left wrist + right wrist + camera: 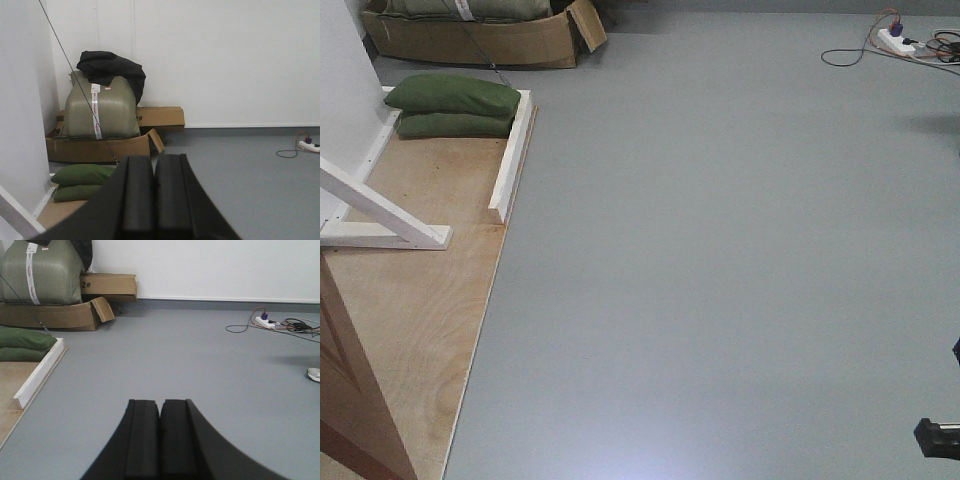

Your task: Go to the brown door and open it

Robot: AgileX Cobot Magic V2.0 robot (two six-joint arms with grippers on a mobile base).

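Exterior front-facing view: the brown door (pixel 348 400) shows only as a slanted reddish-brown sliver in the bottom-left corner, at the near end of the plywood floor panel (pixel 420 300).
Left hand: in the left wrist view the left hand (pixel 153 162) has its two black fingers pressed flat together with nothing held between them. It points toward the far wall.
Right hand: in the right wrist view the right hand (pixel 160 405) is likewise closed tight on nothing, over the grey floor (pixel 190 360).
Green bags: two green bags (pixel 455 105) lie stacked at the far end of the plywood panel, beside the white wooden rail (pixel 512 155).
White brace: a slanted white brace (pixel 380 212) stands on the panel between the bags and the door.
Sack: an olive sack (pixel 102 110) sits in an open cardboard box (pixel 95 147) with a dark garment (pixel 112 67) draped on top.
Power strip: a white power strip (pixel 892 38) with cables lies on the floor at far right, well apart from the door.
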